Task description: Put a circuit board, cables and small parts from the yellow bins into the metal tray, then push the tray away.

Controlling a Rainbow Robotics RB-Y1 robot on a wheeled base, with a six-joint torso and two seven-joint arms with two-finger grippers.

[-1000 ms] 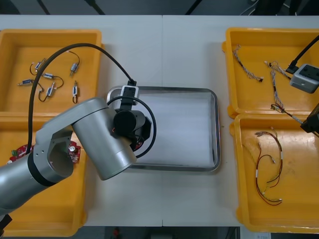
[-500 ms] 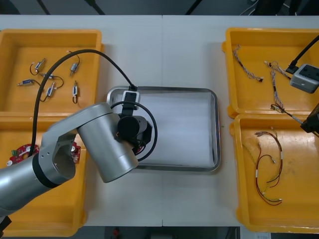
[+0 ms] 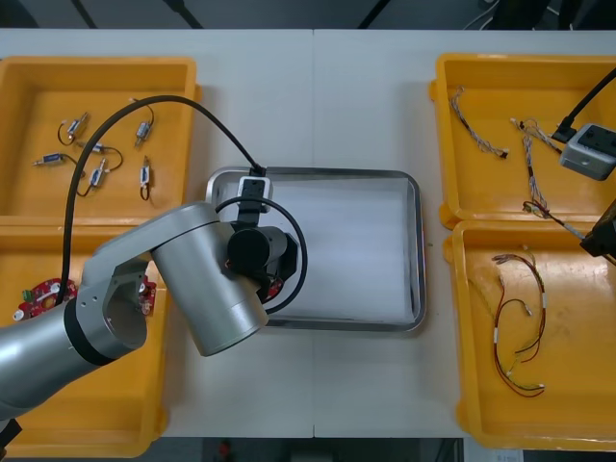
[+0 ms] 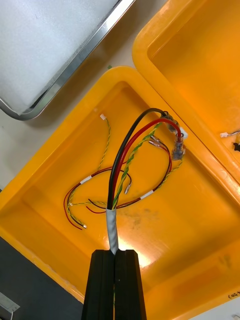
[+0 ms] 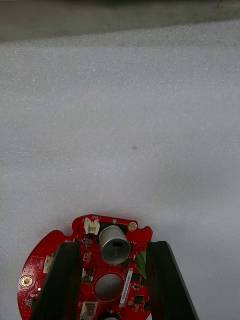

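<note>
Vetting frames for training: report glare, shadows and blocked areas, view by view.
Front view: the left arm hides the metal tray's near-left corner. Right wrist view: a glare patch on the yellow bin's floor beside the right gripper, shut on a cable. Left wrist view: even light; left gripper over the circuit board.

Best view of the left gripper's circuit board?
Left wrist view: circuit board close up at the left gripper, components visible. Front view: a red sliver under the wrist. Right wrist view faces a yellow bin.

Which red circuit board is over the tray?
The circuit board at the left end effector, over the tray; others lie in the near left bin. The right end effector grips a cable over the near right bin.
</note>
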